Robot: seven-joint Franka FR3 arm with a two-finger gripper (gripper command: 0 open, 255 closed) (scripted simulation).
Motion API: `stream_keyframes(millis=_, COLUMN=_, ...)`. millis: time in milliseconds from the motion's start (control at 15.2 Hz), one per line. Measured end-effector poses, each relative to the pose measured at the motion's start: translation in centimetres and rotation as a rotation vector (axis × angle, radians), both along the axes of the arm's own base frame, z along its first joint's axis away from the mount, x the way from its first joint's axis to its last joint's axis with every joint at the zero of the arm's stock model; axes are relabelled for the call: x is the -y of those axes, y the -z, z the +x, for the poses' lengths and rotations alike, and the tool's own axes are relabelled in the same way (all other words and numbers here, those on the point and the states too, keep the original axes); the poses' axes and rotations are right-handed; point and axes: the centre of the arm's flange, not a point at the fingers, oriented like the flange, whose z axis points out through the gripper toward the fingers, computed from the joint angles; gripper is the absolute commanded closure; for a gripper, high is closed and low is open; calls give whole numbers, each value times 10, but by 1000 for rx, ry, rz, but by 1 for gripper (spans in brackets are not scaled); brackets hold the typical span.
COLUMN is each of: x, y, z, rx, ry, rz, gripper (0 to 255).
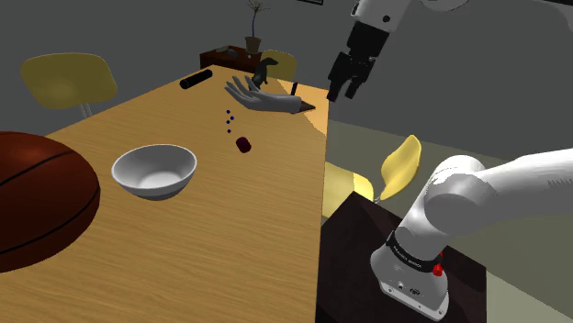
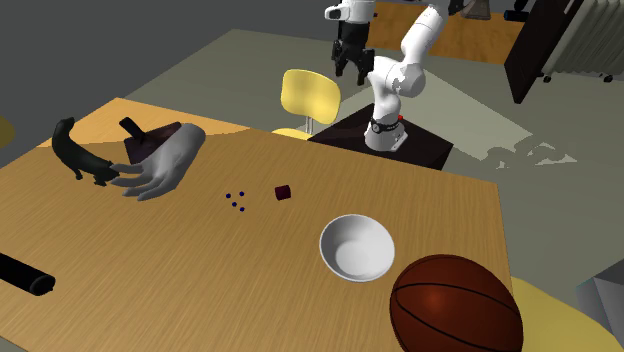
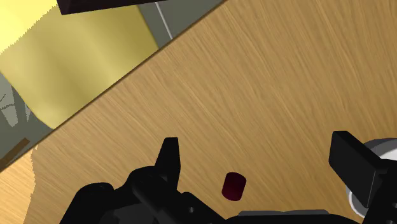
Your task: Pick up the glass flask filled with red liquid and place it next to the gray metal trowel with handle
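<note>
A small, squat dark-red flask (image 1: 243, 145) lies on its side on the wooden tabletop (image 1: 184, 239), between a white bowl (image 1: 154, 172) and a grey hand model (image 1: 266, 96). The black gripper (image 1: 342, 92) hangs high above, fingers spread, holding nothing.

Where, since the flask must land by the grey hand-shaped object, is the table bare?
Bare: between the grey hand-shaped object, the dark red flask and the table edge nearest the stand, and between the black cylinder and white bowl. Crowded: black animal figure at the hand's fingertips, blue dots beside the flask.

Open jaws hang above the wooden table (image 3: 273, 83), dark red flask (image 3: 233, 185) between them.
</note>
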Motion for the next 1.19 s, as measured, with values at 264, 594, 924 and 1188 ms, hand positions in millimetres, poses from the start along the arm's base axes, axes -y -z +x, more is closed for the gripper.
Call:
stream_keyframes(millis=264, x=-3, y=15, z=21, rx=-1, ry=1, rz=-2, gripper=0)
stream_keyframes(millis=594, x=-7, y=56, z=72, rx=0, ry=5, rz=-9, gripper=0)
stream_keyframes(millis=924, x=-10, y=100, z=122, rx=2, ry=9, rz=-15, gripper=0)
stream_keyframes(millis=1188, x=-12, y=131, z=162, rx=4, ry=12, rz=-20, gripper=0)
